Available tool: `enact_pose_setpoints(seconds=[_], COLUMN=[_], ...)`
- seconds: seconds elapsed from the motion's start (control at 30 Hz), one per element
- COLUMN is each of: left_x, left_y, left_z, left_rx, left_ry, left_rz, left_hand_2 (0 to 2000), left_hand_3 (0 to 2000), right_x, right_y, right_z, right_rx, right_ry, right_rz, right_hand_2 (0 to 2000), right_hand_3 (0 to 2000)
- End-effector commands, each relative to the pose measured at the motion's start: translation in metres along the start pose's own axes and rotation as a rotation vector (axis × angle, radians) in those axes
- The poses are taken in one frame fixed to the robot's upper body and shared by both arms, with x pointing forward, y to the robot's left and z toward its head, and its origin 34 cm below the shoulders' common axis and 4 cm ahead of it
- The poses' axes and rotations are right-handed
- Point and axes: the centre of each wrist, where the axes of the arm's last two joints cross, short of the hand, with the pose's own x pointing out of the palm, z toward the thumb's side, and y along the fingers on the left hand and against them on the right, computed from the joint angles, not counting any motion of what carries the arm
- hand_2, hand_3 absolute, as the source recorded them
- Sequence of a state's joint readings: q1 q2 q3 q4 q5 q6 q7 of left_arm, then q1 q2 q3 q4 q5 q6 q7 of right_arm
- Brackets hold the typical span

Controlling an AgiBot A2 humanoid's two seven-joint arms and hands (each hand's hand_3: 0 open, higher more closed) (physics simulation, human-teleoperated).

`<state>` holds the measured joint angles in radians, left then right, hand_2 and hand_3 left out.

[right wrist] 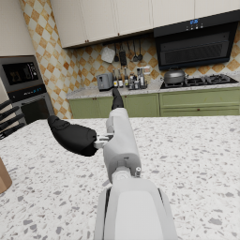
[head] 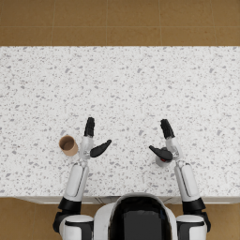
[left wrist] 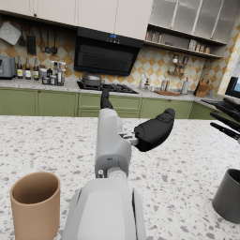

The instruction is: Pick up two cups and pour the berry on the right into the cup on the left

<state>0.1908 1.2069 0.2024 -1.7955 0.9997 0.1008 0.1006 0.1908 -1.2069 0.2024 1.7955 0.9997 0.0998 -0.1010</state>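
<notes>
A tan cup (head: 68,145) (left wrist: 35,205) stands upright on the speckled counter (head: 122,84), just to the outside of my left hand (head: 92,139) (left wrist: 140,126). That hand is open, thumb spread, touching nothing. A dark grey cup (head: 162,161) (left wrist: 229,195) stands beside my right wrist, partly hidden under the thumb of my right hand (head: 165,142) (right wrist: 82,133). The right hand is open too and holds nothing. A corner of the tan cup (right wrist: 3,176) shows in the right wrist view. A red berry can be made out inside the grey cup.
The counter's near edge (head: 117,197) runs just ahead of my shoulders. Brown floor (head: 120,21) lies beyond the far edge. Kitchen cabinets and a stove (left wrist: 101,86) stand in the background of the wrist views.
</notes>
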Motion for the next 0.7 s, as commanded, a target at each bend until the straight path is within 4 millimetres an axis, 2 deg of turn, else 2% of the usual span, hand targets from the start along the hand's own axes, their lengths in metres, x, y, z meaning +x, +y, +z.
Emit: enact_pose_setpoints(seconds=[0.03,0.5,0.53,0.6,0.7], left_x=[0.0,0.0,0.004,-0.001,-0.011], left_y=[0.0,0.0,0.0,-0.009,-0.021], left_z=[0.0,0.0,-0.007,0.0,0.006], left_rx=[0.0,0.0,-0.028,0.042,0.087], left_ry=[0.0,0.0,-0.002,0.009,0.025], left_rz=[0.0,0.0,-0.016,-0.05,-0.041], left_hand_2=[0,0,0,0,0], left_hand_3=[0,0,0,0,0], right_x=[0.0,0.0,0.004,0.012,0.013], right_y=[0.0,0.0,-0.001,0.011,0.034], right_z=[0.0,0.0,-0.007,0.002,0.01], right_rx=[0.0,0.0,0.027,-0.046,-0.077], right_ry=[0.0,0.0,-0.008,0.001,0.025], right_rz=[0.0,0.0,0.017,-0.005,-0.036], right_hand_2=[0,0,0,0,0], right_hand_3=[0,0,0,0,0])
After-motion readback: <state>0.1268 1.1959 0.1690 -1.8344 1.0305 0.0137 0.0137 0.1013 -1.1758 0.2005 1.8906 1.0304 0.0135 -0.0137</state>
